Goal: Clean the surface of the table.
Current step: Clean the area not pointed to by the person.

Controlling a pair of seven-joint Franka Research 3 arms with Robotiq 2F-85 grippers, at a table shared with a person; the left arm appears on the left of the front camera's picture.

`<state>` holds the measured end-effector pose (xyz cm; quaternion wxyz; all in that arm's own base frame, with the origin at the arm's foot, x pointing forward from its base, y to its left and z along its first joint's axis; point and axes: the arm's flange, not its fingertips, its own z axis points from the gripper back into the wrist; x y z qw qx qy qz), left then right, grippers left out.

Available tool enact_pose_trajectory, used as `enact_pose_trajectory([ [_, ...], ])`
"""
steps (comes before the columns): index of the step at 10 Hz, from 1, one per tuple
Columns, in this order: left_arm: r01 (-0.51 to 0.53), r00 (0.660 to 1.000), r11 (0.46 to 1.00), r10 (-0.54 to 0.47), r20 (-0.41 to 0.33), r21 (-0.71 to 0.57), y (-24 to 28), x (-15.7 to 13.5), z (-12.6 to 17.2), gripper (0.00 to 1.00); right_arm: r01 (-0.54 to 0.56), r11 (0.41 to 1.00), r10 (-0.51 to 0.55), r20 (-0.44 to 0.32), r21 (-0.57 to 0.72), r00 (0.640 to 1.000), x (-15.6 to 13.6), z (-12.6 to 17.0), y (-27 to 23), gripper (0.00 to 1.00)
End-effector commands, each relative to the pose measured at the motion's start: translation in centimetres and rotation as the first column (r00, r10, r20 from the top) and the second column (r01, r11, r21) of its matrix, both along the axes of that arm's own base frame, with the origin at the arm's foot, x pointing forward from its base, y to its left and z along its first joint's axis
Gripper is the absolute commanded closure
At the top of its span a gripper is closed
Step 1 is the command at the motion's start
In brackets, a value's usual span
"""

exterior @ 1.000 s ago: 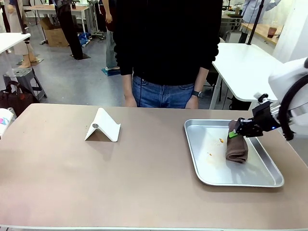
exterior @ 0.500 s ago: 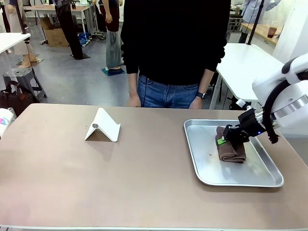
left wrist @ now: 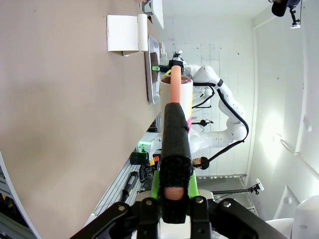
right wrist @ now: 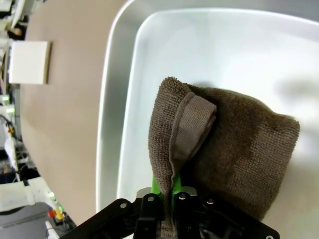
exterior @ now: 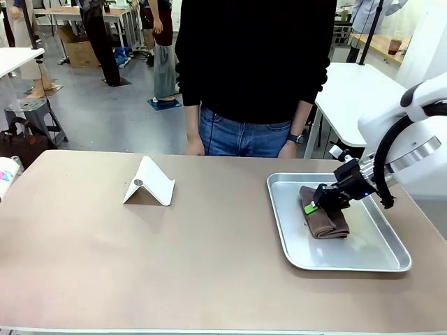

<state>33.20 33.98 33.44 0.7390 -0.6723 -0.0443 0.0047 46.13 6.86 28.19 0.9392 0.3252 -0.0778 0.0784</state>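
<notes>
From the front, the table [exterior: 174, 258] spreads tan and bare across the foreground. On it stand a white folded stand [exterior: 149, 183] left of centre and a silver tray [exterior: 279, 223] on the right. A person [exterior: 255, 63] stands at its far edge with hands hanging just behind it. The right gripper [exterior: 311, 206] reaches in low over the tray and is clenched on a folded brown cloth [exterior: 327, 223], which lies on the tray floor rather than on the table top. In the left wrist view, the left gripper [left wrist: 175, 112] has its fingers closed round a thick black handle, with a slim pinkish rod [left wrist: 175, 79] running on from it. What that rod is I cannot make out at this angle. It is held up at the table's left side, well apart from the tray. In the right wrist view, the jaws nip one upturned fold at the cloth's edge, and the rest spreads loosely over the tray floor, close to the raised rim on the table side. The cloth probably has to come out onto the table next. To do that well, lift it clear of the rim before moving sideways, since a single pinched fold could slip if the cloth drags. Then lay it flat, press gently, and wipe in overlapping passes, steering round the stand and away from the person's hands.
</notes>
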Motion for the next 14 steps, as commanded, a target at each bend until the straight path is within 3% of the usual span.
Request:
enact_pose_trajectory([
  [1, -0.006, 1.000, 1.000, 0.006, 0.013, -0.012, -0.2, -0.4, 0.5, 0.78, -0.076, 0.997, 0.076, 0.017, 0.033, 0.997, -0.7, -0.8, 1.3, 0.93],
  [6, -0.006, 1.000, 1.000, 0.006, 0.013, -0.012, -0.2, -0.4, 0.5, 0.78, -0.163, 0.986, 0.161, 0.037, 0.027, 0.986, -2.5, 0.0, 3.5, 0.93],
  [10, -0.006, 1.000, 1.000, 0.006, 0.013, -0.012, -0.2, -0.4, 0.5, 0.78, 0.022, 0.992, -0.007, 0.119, -0.125, 0.993, -0.9, 0.5, 0.4, 0.93],
  [14, -0.006, 1.000, 1.000, 0.006, 0.013, -0.012, -0.2, -0.4, 0.5, 0.78, 0.197, 0.949, -0.150, 0.196, -0.246, 0.969, 0.2, 0.4, -2.6, 0.93],
])
